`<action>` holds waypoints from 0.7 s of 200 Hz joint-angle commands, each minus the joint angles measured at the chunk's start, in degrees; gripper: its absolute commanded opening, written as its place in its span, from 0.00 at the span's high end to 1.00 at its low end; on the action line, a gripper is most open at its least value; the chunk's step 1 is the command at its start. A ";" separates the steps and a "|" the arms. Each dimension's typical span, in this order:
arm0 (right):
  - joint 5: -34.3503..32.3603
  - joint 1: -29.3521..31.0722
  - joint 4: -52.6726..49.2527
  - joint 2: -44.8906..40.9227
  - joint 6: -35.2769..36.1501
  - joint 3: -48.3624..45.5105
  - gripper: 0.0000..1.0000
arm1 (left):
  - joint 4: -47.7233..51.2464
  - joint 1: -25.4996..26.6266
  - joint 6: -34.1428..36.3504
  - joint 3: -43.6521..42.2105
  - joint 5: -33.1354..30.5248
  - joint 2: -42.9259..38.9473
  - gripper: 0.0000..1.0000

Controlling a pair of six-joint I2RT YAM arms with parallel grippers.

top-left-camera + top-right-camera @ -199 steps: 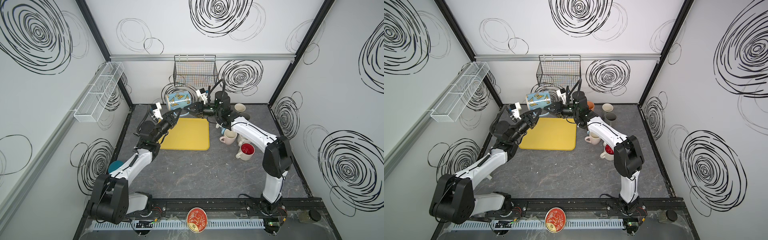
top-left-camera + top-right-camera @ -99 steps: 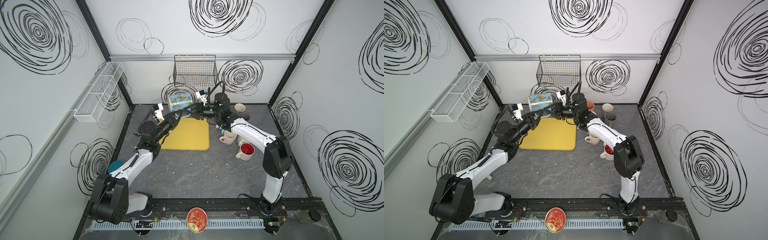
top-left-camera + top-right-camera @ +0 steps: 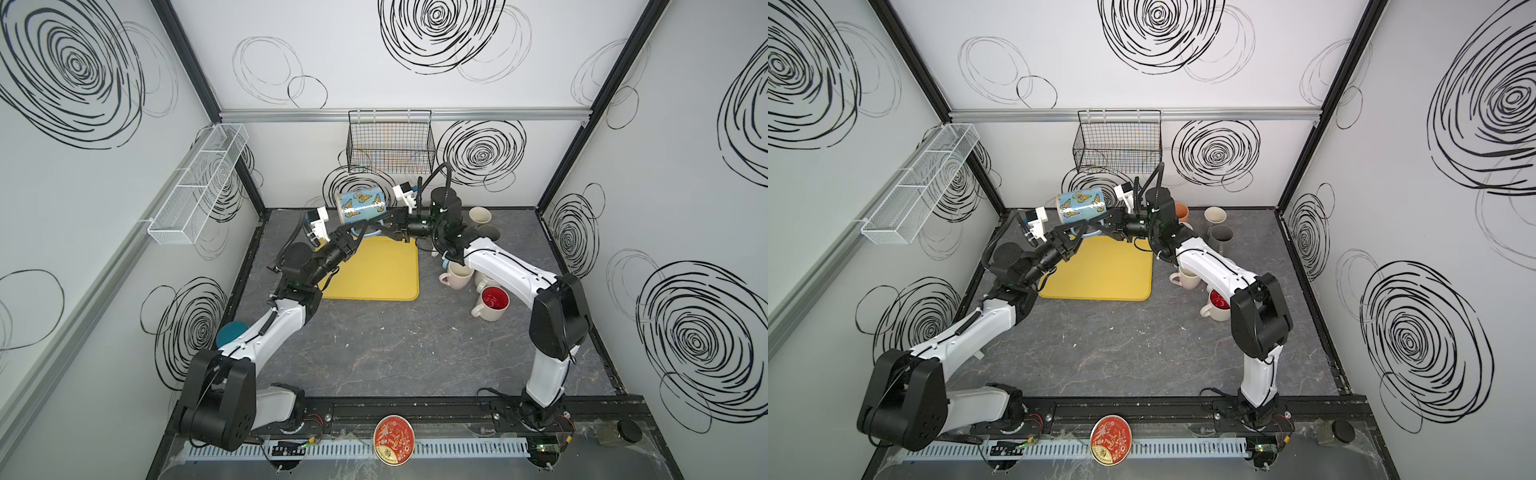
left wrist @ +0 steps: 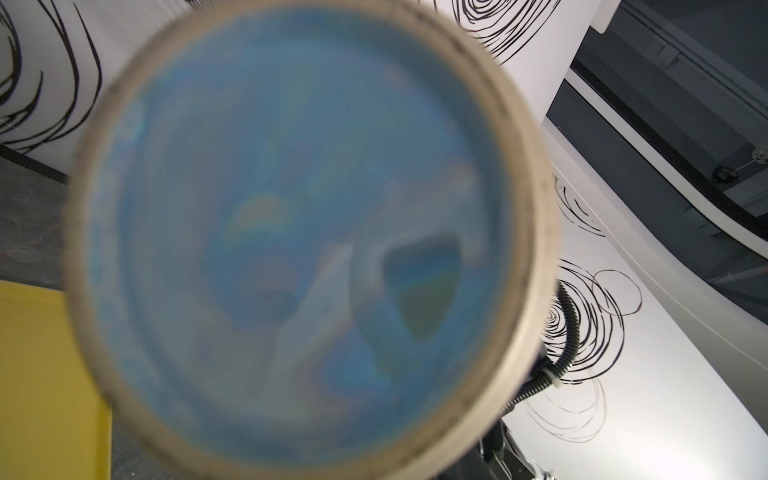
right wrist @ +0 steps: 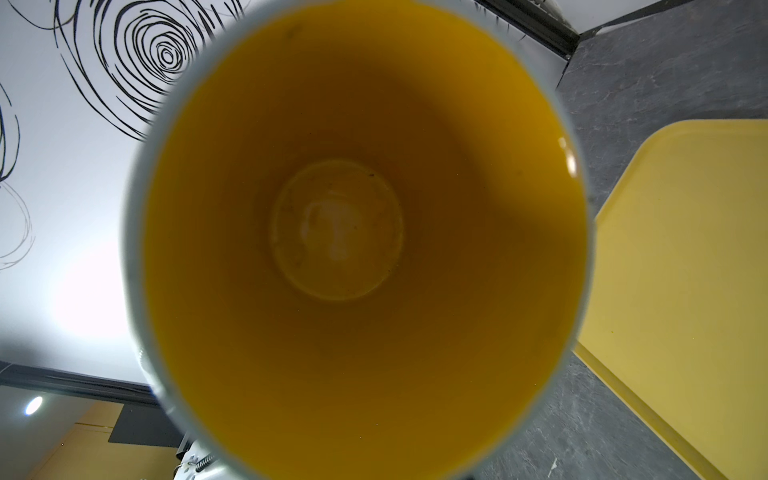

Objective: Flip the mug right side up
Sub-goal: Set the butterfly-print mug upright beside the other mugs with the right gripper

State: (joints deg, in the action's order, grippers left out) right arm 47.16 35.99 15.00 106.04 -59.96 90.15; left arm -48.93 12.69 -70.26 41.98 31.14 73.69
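The blue butterfly mug hangs on its side in the air above the back edge of the yellow mat. Its base faces the left wrist camera and its yellow inside faces the right wrist camera. My left gripper reaches under the mug at its pale handle; its jaws are hidden. My right gripper reaches under the mug from the right and is shut on its handle. The mug fills both wrist views and hides both sets of jaws.
Several upright mugs stand right of the mat: a pink one, a red-lined one, a beige cup, a grey one and an orange one. A black wire basket hangs on the back wall. A white wire shelf runs along the left wall.
The right gripper has stayed at the mug's handle. The mug has stayed aloft in nearly the same place, turning a little.
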 commanded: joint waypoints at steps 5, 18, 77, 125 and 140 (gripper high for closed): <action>-3.64 0.31 0.09 -5.56 3.35 -0.43 1.00 | -3.81 0.81 3.80 1.51 2.61 -2.23 0.50; -5.96 0.01 -0.60 -7.20 4.17 -1.77 1.00 | -2.61 0.85 4.69 1.79 3.32 -2.17 0.45; -18.61 -2.49 -5.92 -17.48 6.63 -12.87 1.00 | 0.65 0.92 7.04 1.35 7.52 -1.54 0.40; -28.08 -2.81 -13.67 -24.35 7.90 -19.88 1.00 | -0.16 1.24 6.30 0.97 10.46 -0.01 0.40; -31.08 -2.86 -16.89 -26.65 8.91 -22.14 1.00 | -0.77 1.29 5.88 0.27 10.57 -0.10 0.40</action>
State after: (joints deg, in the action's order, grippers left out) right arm 22.28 32.93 -1.50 85.32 -53.82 69.54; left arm -45.10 13.74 -64.66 42.00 39.66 73.60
